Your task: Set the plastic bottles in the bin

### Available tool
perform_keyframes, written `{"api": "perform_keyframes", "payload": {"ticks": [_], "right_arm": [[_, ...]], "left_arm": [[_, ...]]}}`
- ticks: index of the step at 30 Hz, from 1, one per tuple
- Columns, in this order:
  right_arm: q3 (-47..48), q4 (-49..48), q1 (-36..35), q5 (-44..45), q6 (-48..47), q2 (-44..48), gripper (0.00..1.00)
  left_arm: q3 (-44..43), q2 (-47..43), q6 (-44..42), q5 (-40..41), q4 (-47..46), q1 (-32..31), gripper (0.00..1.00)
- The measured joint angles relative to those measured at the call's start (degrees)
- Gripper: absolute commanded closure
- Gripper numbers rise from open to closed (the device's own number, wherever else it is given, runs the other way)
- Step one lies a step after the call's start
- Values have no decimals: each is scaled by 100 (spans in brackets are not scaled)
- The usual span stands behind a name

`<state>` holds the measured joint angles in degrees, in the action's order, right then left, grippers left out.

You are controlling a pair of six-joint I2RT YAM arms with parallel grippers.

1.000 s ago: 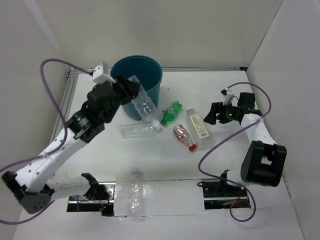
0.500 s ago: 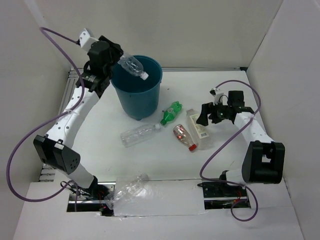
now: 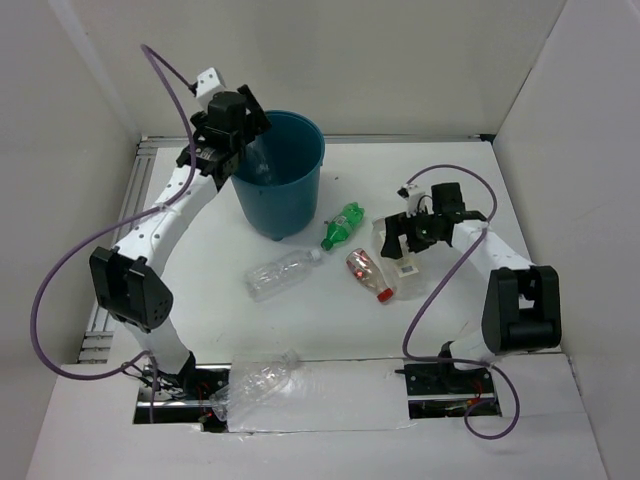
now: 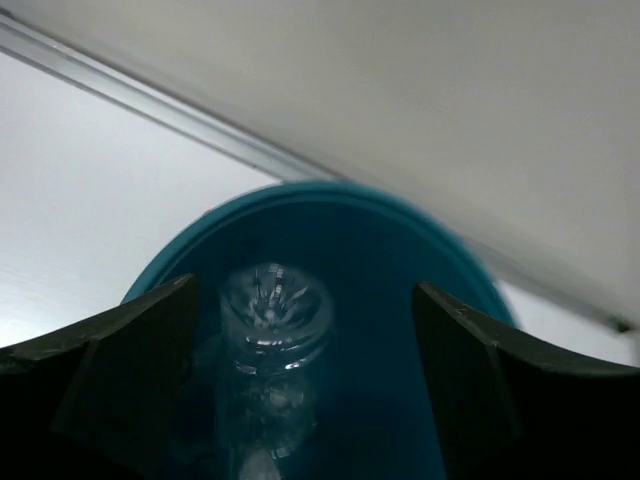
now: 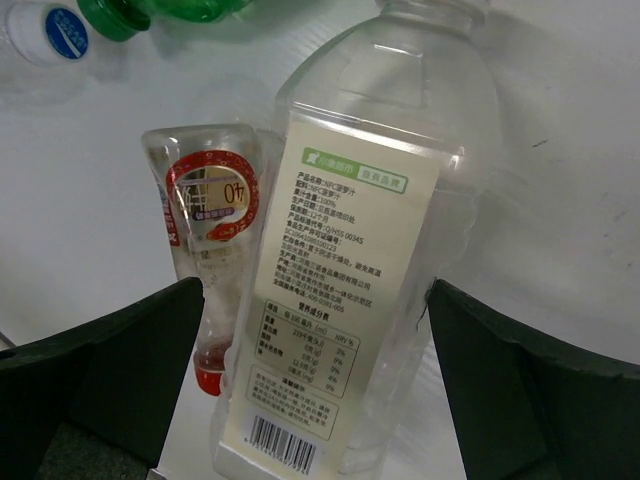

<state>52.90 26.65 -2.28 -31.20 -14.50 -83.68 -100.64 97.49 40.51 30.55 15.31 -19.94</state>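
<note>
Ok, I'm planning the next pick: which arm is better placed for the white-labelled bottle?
Right. Its open jaws flank the white-labelled bottle; the left arm is far off over the bin, its open jaws empty.

Red-labelled bottle (image 5: 212,200): digits 0 and 4 inside a red ring.
White-labelled bottle (image 5: 340,300): green header, Chinese small print, table, barcode; too fine to read.

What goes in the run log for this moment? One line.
left gripper open over bin | clear bottle in bin mouth | right gripper open astride white-labelled bottle | green bottle on table
</note>
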Motion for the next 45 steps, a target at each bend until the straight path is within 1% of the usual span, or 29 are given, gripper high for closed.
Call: {"api": "perform_keyframes", "payload": {"ticks": [5, 7, 8, 9, 10, 12, 13, 14, 15, 17, 19, 21, 23, 26, 28, 29, 31, 33, 35, 37, 39, 40, 41, 42, 43, 44, 45], "right_arm": [[50, -20, -323, 501, 92, -400, 0], [116, -50, -422, 752, 166, -638, 5], [157, -52, -450, 841, 208, -737, 12], [227, -48, -485, 922, 256, -813, 22], [299, -74, -511, 999, 275, -857, 54], [507, -114, -533, 1117, 306, -835, 82], [579, -195, -531, 1204, 334, -824, 90], [619, -214, -511, 1266, 306, -826, 100], [643, -153, -487, 1281, 264, -826, 100], [767, 61, -422, 1224, 155, -793, 100], [1139, 393, -297, 986, -52, -748, 100], [1801, 584, -205, 651, -256, -723, 100], [2673, 595, -157, 247, -400, -721, 100], [3936, 323, -256, -389, -457, -732, 100], [4999, -205, -503, -876, -328, -905, 100], [5134, -321, -546, -938, -310, -940, 100], [6037, -588, -833, -1283, -81, -1344, 100], [6994, -931, -1147, -1617, 199, -1902, 100], [7683, -1231, -1447, -1821, 461, -2459, 100], [8124, -1447, -1781, -1943, 671, -2973, 98], [8203, -1598, -2100, -2006, 758, -3351, 94], [8203, -1652, -2262, -2006, 811, -3543, 90], [8203, -1705, -2367, -2004, 863, -3722, 84], [8218, -1740, -2479, -2006, 925, -3908, 57], [8251, -1753, -2581, -2006, 966, -4103, 40], [8268, -1753, -2651, -1993, 1023, -4271, 24], [8275, -1740, -2704, -1961, 1071, -4430, 2]], "left_arm": [[85, -66, -651, 107, 227, -236, 0], [275, -330, -1016, 195, 155, -380, 0], [431, -540, -1255, 238, 120, -476, 0], [664, -820, -1541, 240, 48, -625, 0], [935, -1154, -1810, 199, -15, -828, 0], [1432, -1867, -2269, -216, -48, -1270, 0], [1648, -2203, -2433, -461, -17, -1475, 0], [1921, -2612, -2588, -774, -9, -1742, 0], [2151, -2953, -2702, -1069, 57, -1928, 0], [2634, -3488, -2750, -1604, 188, -2218, 0], [3161, -3869, -2750, -2083, 341, -2476, 0], [3740, -4035, -2745, -2524, 439, -2791, 0], [4242, -3995, -2723, -2796, 551, -3167, 0], [4688, -3635, -2712, -2780, 881, -3823, 0], [4719, -3405, -2728, -2647, 1047, -4223, 0], [4717, -3322, -2736, -2570, 1049, -4367, 0], [4715, -3195, -2826, -2430, 1067, -4649, 0], [4712, -3134, -2868, -2326, 1108, -4804, 0], [4712, -3119, -2885, -2201, 1189, -4865, 0], [4710, -3119, -2907, -2116, 1263, -4885, 0], [4695, -3101, -2959, -2048, 1388, -4887, 0], [4673, -3067, -2962, -2022, 1482, -4887, 0], [4629, -3005, -2959, -2002, 1593, -4889, 0], [4570, -2914, -2957, -1978, 1716, -4889, 0], [4513, -2811, -2946, -1961, 1836, -4889, 0], [4463, -2708, -2933, -1941, 1947, -4894, 0], [4411, -2557, -2876, -1919, 2081, -4907, 0]]}}
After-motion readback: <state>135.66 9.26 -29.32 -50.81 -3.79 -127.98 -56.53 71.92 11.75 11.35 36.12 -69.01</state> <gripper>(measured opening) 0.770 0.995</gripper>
